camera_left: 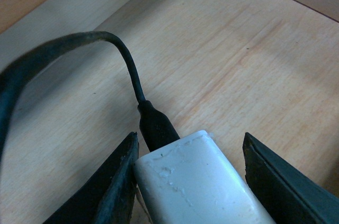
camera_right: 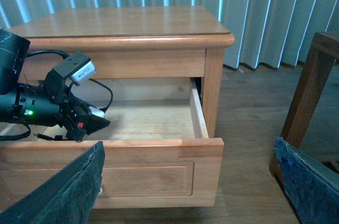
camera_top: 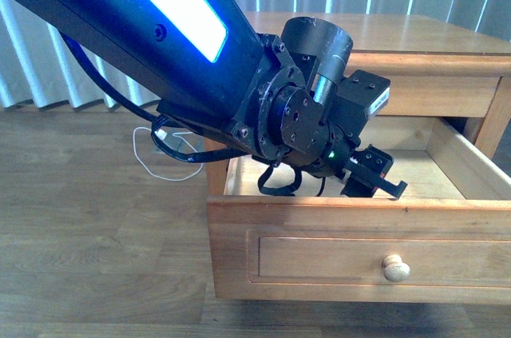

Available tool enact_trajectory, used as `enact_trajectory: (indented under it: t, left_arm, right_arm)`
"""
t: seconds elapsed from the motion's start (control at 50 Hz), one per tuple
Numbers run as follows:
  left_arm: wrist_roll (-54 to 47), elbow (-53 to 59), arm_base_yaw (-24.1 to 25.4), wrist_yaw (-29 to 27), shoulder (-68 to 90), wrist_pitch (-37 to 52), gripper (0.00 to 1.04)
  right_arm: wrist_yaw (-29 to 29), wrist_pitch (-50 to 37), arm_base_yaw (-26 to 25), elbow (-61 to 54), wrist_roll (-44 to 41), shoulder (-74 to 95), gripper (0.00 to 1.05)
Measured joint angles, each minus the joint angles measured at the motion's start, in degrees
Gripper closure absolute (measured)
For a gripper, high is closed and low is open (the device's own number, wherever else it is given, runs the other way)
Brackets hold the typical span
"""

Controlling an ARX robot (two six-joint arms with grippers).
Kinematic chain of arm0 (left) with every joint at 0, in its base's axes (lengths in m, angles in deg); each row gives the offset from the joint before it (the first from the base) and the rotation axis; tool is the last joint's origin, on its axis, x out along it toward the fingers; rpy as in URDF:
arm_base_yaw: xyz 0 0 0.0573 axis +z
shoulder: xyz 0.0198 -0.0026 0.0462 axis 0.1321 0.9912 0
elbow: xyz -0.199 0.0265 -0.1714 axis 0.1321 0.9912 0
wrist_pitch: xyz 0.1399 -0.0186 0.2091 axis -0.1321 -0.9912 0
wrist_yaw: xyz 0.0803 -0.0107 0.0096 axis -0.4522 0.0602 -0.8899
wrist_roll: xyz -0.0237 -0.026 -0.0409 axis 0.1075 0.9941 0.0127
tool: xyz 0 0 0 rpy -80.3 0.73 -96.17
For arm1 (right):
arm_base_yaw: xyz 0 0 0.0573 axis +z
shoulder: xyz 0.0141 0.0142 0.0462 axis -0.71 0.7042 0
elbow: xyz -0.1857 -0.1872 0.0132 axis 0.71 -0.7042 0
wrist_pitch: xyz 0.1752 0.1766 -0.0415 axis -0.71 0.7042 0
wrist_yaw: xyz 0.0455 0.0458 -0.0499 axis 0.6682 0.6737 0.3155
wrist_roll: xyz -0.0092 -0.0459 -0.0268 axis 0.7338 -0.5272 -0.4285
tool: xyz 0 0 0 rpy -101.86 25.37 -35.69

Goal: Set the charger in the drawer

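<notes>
As the left end effector (camera_left: 190, 140) gapes, the charger (camera_left: 197, 188) lies between its jaws.

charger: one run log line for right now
charger between left pincer fingers, grip unclear | inside open drawer | right pincer open, outside drawer

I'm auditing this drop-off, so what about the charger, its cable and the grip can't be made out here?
- Charger: rear end cut off by the left wrist view's edge.
- Left gripper: gripping or loose unclear; contact lies beyond that edge.
- Cable: connector end runs out of frame.
- Front view: left arm hides the charger.
</notes>
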Motion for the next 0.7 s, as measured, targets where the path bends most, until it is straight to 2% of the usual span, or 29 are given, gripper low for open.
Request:
enact_trajectory:
  t: [0.06, 0.1, 0.3, 0.701]
  left_arm:
    - [0.1, -0.2, 0.0, 0.1, 0.3, 0.0, 0.51]
    - [0.3, -0.2, 0.0, 0.3, 0.4, 0.0, 0.46]
    - [0.2, 2.1, 0.1, -2.5, -1.0, 2.6, 0.05]
    - [1.2, 19.7, 3.8, -6.3, -21.4, 13.4, 0.06]
  right_arm:
    - [0.0, 0.0, 0.0, 0.0, 0.0, 0.0, 0.09]
    - [0.0, 0.0, 0.0, 0.0, 0.0, 0.0, 0.09]
    - [0.0, 0.0, 0.0, 0.0, 0.0, 0.0, 0.09]
    - [0.0, 0.0, 0.0, 0.0, 0.0, 0.0, 0.09]
